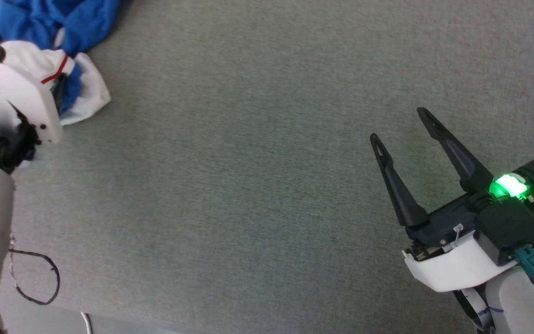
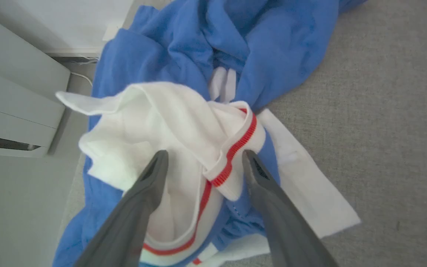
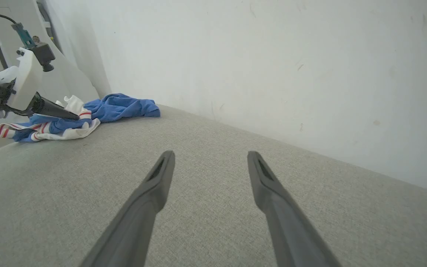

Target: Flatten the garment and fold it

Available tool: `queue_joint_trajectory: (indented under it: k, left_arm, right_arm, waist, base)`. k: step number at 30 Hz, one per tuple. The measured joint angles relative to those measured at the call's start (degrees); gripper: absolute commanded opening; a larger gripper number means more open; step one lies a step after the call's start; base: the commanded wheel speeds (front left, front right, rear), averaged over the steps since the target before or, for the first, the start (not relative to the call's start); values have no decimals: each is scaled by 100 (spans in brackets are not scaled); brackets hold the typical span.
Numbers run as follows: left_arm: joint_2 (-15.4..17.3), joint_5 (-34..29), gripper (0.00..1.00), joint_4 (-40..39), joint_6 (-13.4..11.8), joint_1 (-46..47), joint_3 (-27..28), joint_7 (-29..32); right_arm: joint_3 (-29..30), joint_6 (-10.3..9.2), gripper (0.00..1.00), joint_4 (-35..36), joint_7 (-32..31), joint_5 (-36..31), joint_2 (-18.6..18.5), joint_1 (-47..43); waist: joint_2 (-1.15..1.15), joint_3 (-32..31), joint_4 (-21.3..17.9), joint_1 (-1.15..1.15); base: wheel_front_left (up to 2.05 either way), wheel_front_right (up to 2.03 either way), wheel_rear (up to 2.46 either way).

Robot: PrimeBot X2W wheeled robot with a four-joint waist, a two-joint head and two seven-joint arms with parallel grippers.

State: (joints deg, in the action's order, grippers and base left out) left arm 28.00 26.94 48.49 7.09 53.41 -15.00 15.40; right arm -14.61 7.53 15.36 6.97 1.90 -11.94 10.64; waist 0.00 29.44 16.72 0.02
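Fingers of my left gripper [image 2: 205, 165] stand spread and released, one on each side of a raised fold of white sleeve [image 2: 169, 118]. The sleeve's red-striped trim [image 2: 237, 146] curls between them. I cannot tell whether the tips press into the cloth.

The garment [image 2: 272, 48] lies crumpled in a heap at the far left of the grey fabric surface [image 2: 384, 111]. Its blue body is bunched on the far side, and the white sleeves and striped trim are on the near side. One white flap [image 2: 310, 193] lies flat on the fabric, just right of my right-hand finger. A pale panelled unit [image 2: 13, 92] stands to the left of the heap.

My right gripper [image 1: 399, 125] is at the near right, well apart from the garment. Its two dark fingers are splayed wide and hold nothing, with plain grey fabric under them. A green light [image 1: 508, 185] glows on that wrist. A loop of black cable [image 1: 40, 278] hangs beside my left arm at the near left.

Seen along my right gripper's fingers, the heap sits far to the left in front of a white wall [image 3: 272, 55]. The dark tip of my left gripper reaches onto the white part of the heap.
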Motion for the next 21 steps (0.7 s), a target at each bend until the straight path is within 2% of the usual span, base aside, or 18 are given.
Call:
queue_joint_trajectory:
  k: [7, 11, 12, 13, 21]
  left_arm:
    - [506, 1191, 100, 236, 1, 451, -211, 1589]
    - [753, 1627, 100, 247, 2, 576, -205, 2108]
    - [799, 1717, 29, 242, 11, 587, -201, 2185]
    - [832, 1803, 0, 235, 37, 593, -190, 2208]
    - [825, 2020, 0, 253, 45, 538, -350, 1777]
  right_arm:
    - [110, 0, 100, 146, -21, -36, 0, 1]
    - [132, 0, 100, 198, -19, -43, 3, 1]
    - [141, 0, 100, 202, -16, -43, 5, 1]
    - [149, 0, 100, 205, -15, -44, 9, 1]
    - [157, 0, 100, 67, 15, -53, 15, -2]
  waist:
    - [0, 419, -352, -2]
    - [0, 582, -478, -3]
    - [0, 614, -496, -3]
    - [0, 642, -508, -3]
    - [0, 547, -446, -1]
  base:
    - [0, 0, 0]
    - [0, 0, 0]
    - [0, 0, 0]
    - [0, 0, 0]
    - [0, 0, 0]
